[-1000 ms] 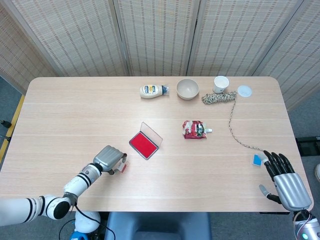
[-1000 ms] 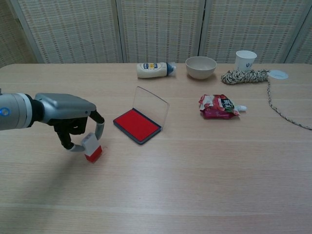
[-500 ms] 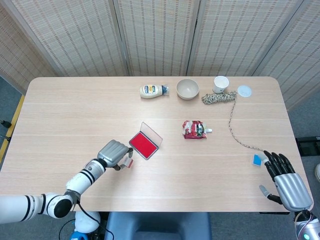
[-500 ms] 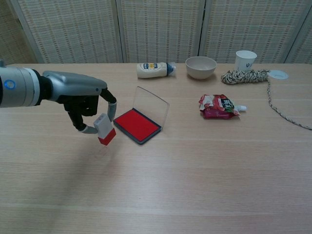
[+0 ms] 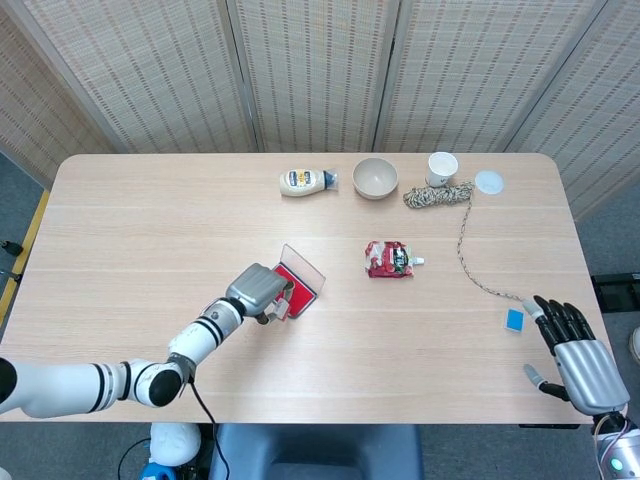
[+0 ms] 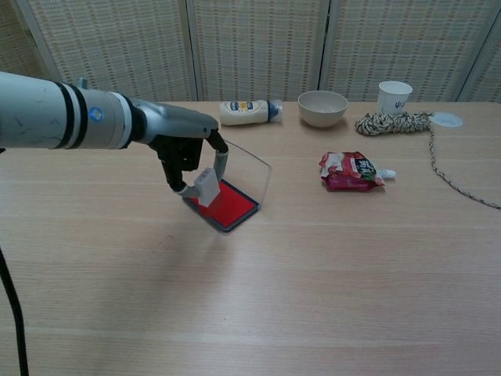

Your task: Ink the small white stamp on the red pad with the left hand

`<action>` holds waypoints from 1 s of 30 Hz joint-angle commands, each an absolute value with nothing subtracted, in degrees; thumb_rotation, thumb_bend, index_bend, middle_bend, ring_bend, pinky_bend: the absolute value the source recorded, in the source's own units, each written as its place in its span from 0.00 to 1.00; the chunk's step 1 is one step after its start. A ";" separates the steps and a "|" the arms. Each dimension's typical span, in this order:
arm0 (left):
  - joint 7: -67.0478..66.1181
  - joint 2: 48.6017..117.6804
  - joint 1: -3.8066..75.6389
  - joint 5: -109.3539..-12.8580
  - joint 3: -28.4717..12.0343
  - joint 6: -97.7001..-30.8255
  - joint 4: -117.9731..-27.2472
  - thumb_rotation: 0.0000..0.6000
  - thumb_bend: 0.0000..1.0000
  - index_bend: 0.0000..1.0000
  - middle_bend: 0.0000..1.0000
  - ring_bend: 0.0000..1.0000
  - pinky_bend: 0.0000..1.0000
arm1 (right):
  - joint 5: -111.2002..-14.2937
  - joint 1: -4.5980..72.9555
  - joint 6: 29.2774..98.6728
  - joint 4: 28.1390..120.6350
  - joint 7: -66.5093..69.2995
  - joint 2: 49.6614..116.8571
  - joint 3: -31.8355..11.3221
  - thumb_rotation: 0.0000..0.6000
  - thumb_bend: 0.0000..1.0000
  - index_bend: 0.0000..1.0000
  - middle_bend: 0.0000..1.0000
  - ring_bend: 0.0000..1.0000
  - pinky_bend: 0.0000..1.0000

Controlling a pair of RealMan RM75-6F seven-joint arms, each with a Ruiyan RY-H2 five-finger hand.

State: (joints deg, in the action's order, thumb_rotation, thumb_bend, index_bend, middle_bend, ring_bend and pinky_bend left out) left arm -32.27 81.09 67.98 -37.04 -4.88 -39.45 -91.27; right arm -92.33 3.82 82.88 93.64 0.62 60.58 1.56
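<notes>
Red ink fills the open rectangular red stamp pad [image 6: 223, 204] with its clear lid standing up, and the small white block stamp with a red base [image 6: 207, 186] is now over the pad's near left part. One second ago this stamp was held well to the left of the pad, close above the light wooden desk [image 6: 313, 274]; half a second ago it was just beside the pad's left edge. The left arm has reached forward and to the right to bring it there.

The left hand [image 6: 186, 150] is palm down above the left side of the pad, its grey back up. Its fingers [image 6: 220, 157] curl down and hold the stamp between thumb and finger, tilted, with the white top toward the hand. In the chest view the stamp's lower end seems to meet the red ink, but I cannot tell if it really presses on it. In the head view the stamp shows between the fingers and the hand [image 5: 262, 288] covers the left half of the pad [image 5: 303, 286].

The right hand [image 5: 582, 357] is far to the right of the pad, at the desk's near right corner, palm down with dark fingers [image 5: 556, 314] spread and holding nothing. It has moved a little nearer to the edge than before.
</notes>
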 commanded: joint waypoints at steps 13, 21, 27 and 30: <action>-34.79 86.77 76.61 -29.53 -2.79 -34.99 -79.53 1.00 0.48 0.91 1.00 1.00 0.96 | -87.52 4.38 80.94 93.11 2.48 59.85 -0.32 1.00 0.29 0.00 0.00 0.00 0.00; -33.69 88.65 78.04 -28.66 -1.60 -33.83 -76.06 1.00 0.48 0.91 1.00 1.00 0.96 | -86.98 4.44 80.70 92.95 2.95 59.69 -0.56 1.00 0.29 0.00 0.00 0.00 0.00; -32.28 89.31 78.17 -29.47 -1.20 -33.37 -74.81 1.00 0.48 0.91 1.00 1.00 0.96 | -87.03 4.23 81.12 92.92 3.06 59.64 -0.60 1.00 0.29 0.00 0.00 0.00 0.00; -31.46 89.80 77.95 -30.46 -0.87 -33.12 -73.85 1.00 0.48 0.91 1.00 1.00 0.96 | -86.89 4.25 81.04 92.87 2.95 59.69 -0.66 1.00 0.29 0.00 0.00 0.00 0.00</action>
State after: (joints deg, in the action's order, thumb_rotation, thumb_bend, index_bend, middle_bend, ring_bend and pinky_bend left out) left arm -31.73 89.62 78.05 -30.18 -0.99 -33.24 -74.14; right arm -86.92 4.24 81.07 92.88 2.97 59.68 -0.65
